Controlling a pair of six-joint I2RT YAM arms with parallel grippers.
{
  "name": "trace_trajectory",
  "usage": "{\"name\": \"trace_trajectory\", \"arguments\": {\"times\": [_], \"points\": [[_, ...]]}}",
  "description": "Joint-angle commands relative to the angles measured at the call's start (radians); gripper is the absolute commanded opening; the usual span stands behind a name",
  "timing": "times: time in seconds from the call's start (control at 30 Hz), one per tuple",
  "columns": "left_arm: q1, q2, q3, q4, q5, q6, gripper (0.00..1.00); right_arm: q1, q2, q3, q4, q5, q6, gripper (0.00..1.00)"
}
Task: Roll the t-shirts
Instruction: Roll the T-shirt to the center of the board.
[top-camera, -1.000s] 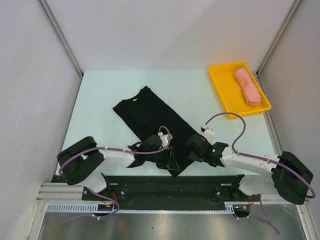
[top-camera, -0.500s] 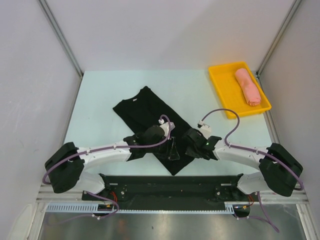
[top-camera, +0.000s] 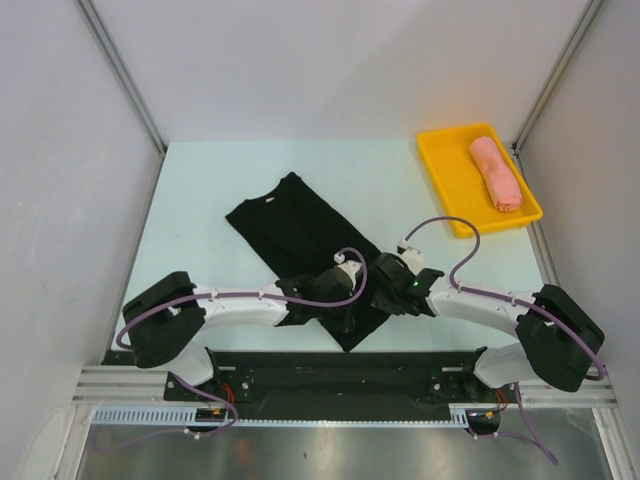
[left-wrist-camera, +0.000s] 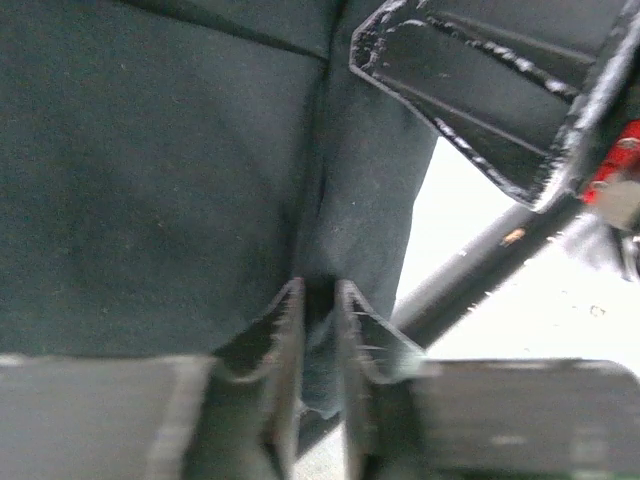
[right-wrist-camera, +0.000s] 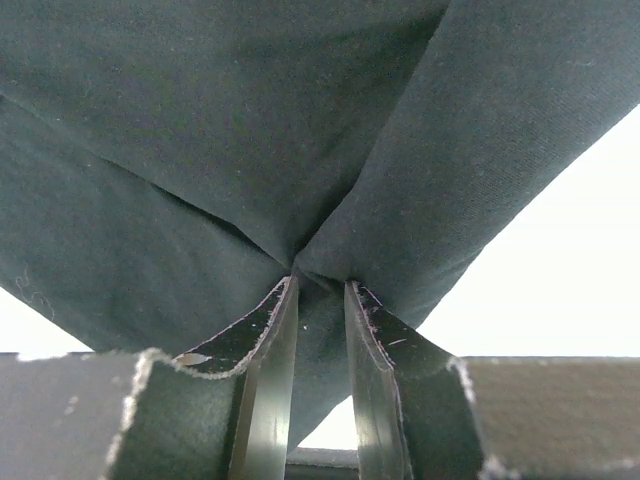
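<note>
The black t-shirt (top-camera: 295, 225) lies folded in a long diagonal strip on the table, collar at the far left. My left gripper (top-camera: 352, 312) and right gripper (top-camera: 385, 285) meet at its near right end. In the left wrist view the left gripper (left-wrist-camera: 318, 300) is shut on a pinch of black cloth (left-wrist-camera: 150, 180). In the right wrist view the right gripper (right-wrist-camera: 320, 290) is part open around a gathered fold of the same shirt (right-wrist-camera: 300, 120), lifted off the table. The salmon-pink t-shirt roll (top-camera: 495, 172) lies in the yellow tray (top-camera: 447, 180).
The yellow tray stands at the far right near the right wall post. A black base plate (top-camera: 340, 368) runs along the near table edge. The right gripper's finger (left-wrist-camera: 480, 100) shows close by in the left wrist view.
The left gripper has moved only a little, still close beside the right gripper. The shirt's near end has barely changed. The right arm has barely moved.
</note>
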Motion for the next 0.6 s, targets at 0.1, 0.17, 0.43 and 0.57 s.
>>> {"name": "trace_trajectory", "arguments": {"times": [0.1,0.17,0.43,0.57], "points": [[-0.033,0.049,0.043,-0.052,-0.126,0.017,0.08,-0.028,-0.059,0.030,-0.037,0.038,-0.015,0.34],[-0.032,0.051,0.048,-0.061,-0.138,0.018,0.08,-0.045,-0.079,0.030,-0.056,0.047,-0.029,0.37],[-0.035,0.067,0.068,-0.080,-0.146,0.026,0.04,-0.209,-0.188,0.030,-0.046,0.040,-0.172,0.36],[-0.035,0.071,0.076,-0.077,-0.147,0.030,0.01,-0.269,-0.161,0.030,-0.017,0.018,-0.210,0.33]]}}
